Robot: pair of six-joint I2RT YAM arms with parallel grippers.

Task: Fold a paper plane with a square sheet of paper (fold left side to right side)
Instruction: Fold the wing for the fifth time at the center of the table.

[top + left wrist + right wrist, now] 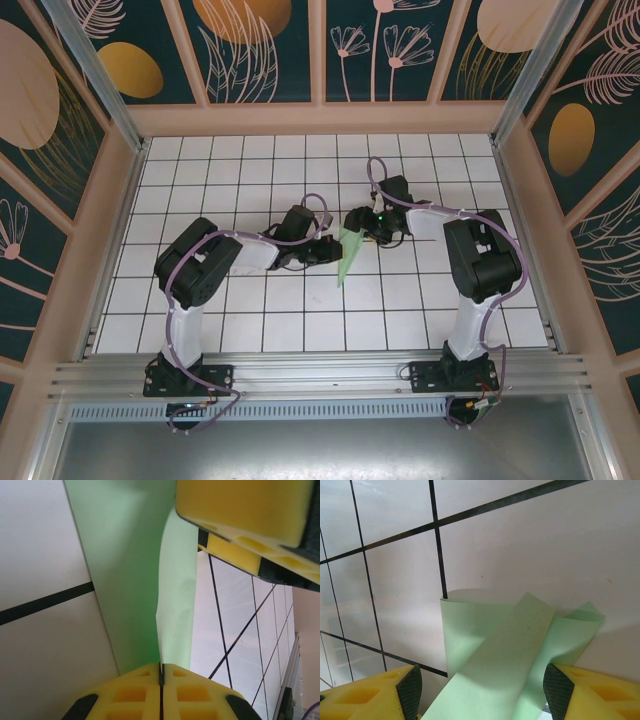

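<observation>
The folded mint-green paper is found near the middle of the white tiled table, between the 2 arms, as a narrow strip tapering to a point on the near side. It is lifted partly off the tiles rather than left flat.

The left gripper is seen pressed together on 1 edge of the paper, with the thin sheet caught in the seam between its 2 yellow pads. This pinch is judged to serve as an anchor, so that the layers are kept from sliding while a flap is worked.

The right gripper is held with its fingers apart, 1 on either side of the paper, and 2 overlapping flaps are seen lying between them. Nothing is shown to be clamped by it. From the left wrist view, 1 yellow finger of the right gripper is seen just above the raised flap, a placement judged suitable for pushing that flap across and pressing a crease.

The fold is judged unfinished, since the flaps stand curled, not flattened.
</observation>
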